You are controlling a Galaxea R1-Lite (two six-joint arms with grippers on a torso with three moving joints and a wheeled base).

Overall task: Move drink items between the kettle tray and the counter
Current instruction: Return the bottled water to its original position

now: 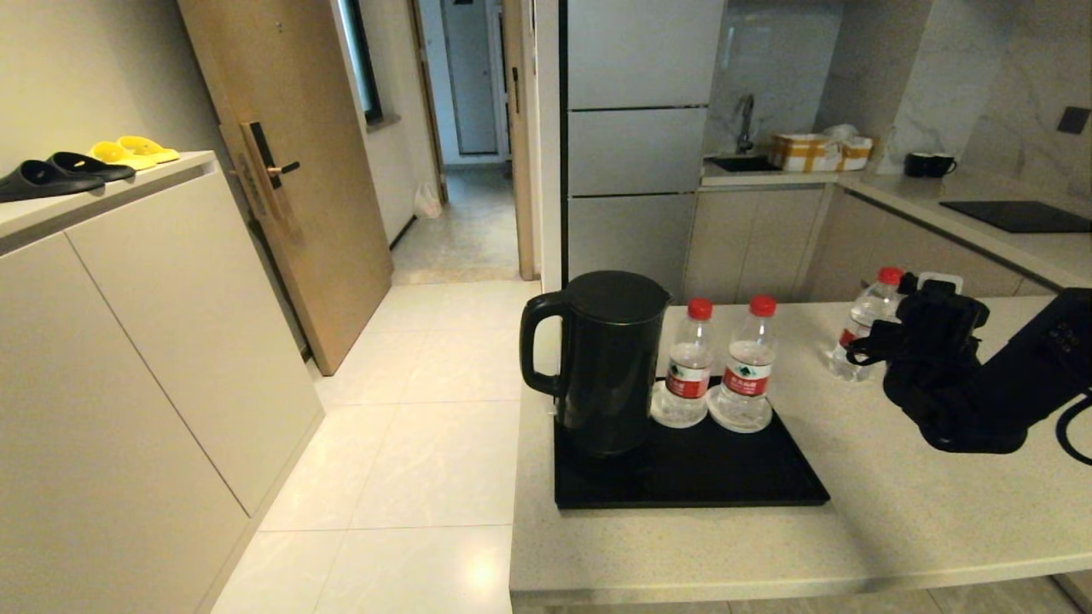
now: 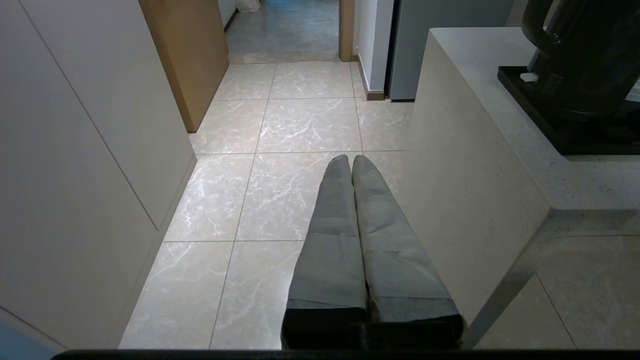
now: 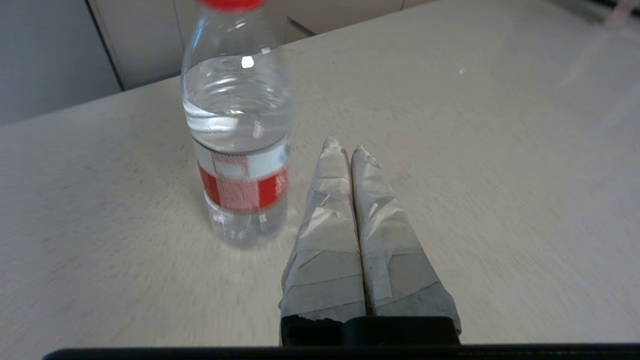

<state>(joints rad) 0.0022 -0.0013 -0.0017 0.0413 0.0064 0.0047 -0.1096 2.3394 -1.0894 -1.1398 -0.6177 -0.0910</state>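
On the broad beige speckled stone surface (image 1: 896, 512), a small clear upright red-capped water bottle (image 3: 235, 140) stands near the far edge, apart from the black tray (image 1: 734, 477), just beside the right pincer (image 3: 345, 147), shut and empty; the left pincer (image 2: 350, 162) hangs closed over the floor.

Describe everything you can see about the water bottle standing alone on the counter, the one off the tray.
The lone water bottle is small, clear plastic, with a red screw cap and a red-and-white label around its lower body. It looks nearly full of water and stands upright directly on the beige speckled counter, to the right of the black kettle tray. The right gripper, fingers pressed together, sits beside it without gripping it; whether they touch cannot be told.
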